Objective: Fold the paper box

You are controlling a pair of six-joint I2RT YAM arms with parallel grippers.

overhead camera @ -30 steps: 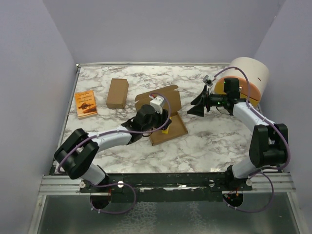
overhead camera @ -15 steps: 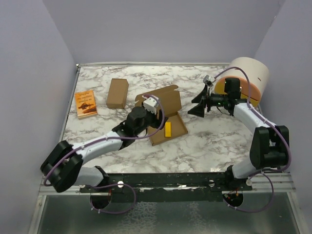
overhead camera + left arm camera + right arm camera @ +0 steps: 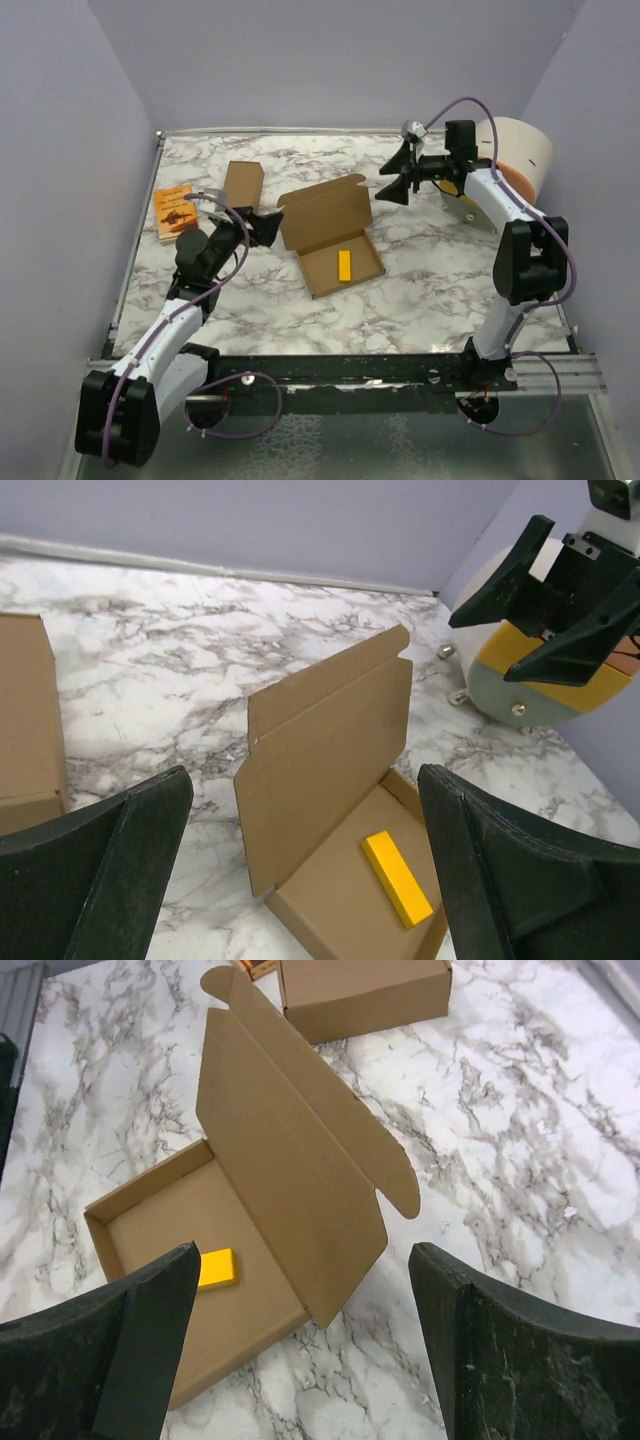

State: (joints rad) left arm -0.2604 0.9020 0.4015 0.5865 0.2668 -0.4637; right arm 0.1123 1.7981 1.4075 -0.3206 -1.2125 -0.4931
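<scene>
The paper box (image 3: 325, 212) is a shallow brown cardboard tray in the middle of the table, with its lid standing up along the far side. A yellow block (image 3: 345, 265) lies flat inside the tray. My left gripper (image 3: 264, 227) is open, left of the box and apart from it. The left wrist view shows the raised lid (image 3: 325, 750) and the yellow block (image 3: 397, 877) between its spread fingers. My right gripper (image 3: 394, 175) hangs open in the air beyond the lid's far right corner. From above it sees the lid (image 3: 290, 1160) and the block (image 3: 215, 1268).
A narrower closed cardboard box (image 3: 241, 190) stands at the back left, with an orange booklet (image 3: 176, 212) to its left. A cream and orange cylinder (image 3: 515, 150) lies at the back right, behind the right arm. Purple walls close in the table.
My left gripper let go of the yellow block inside the tray, opened wide and drew back to the left. My right gripper rose and shifted toward the far side.
</scene>
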